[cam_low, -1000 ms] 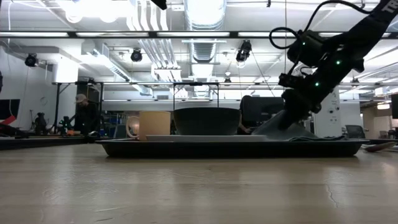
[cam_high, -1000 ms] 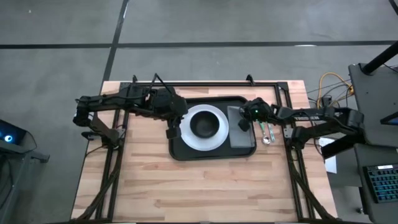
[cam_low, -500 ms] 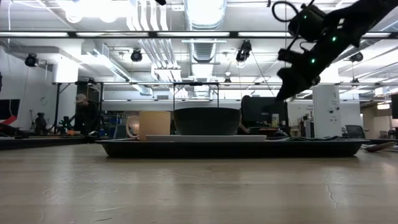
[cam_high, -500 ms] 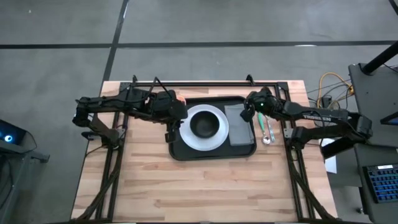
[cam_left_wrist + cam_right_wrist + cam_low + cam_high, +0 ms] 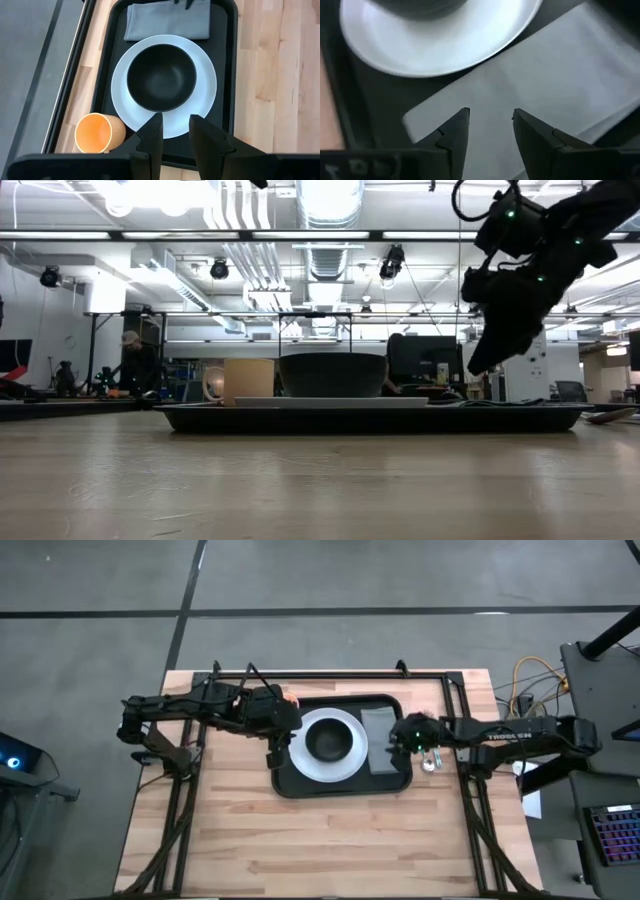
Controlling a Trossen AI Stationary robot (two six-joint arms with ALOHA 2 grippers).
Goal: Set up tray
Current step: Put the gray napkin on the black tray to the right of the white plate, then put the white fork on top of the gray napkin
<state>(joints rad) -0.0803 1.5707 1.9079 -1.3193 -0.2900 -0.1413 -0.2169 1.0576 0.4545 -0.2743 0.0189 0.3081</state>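
The black tray lies at the table's middle. On it stand a white plate with a black bowl, an orange cup at its far left corner and a flat grey napkin along its right side. My left gripper hovers open over the tray's left edge, its fingers apart above the plate's rim. My right gripper hangs open above the napkin, clear of it in the low view.
A spoon lies on the bare wood just right of the tray, partly under my right arm. A black frame runs along the table's far edge and down both sides. Open wood lies toward the near edge.
My right gripper has risen off the napkin, swung toward the far edge, then come back toward the near edge, and now hangs above the napkin's near part. The napkin, held up before, now lies flat on the tray. My left gripper has barely moved.
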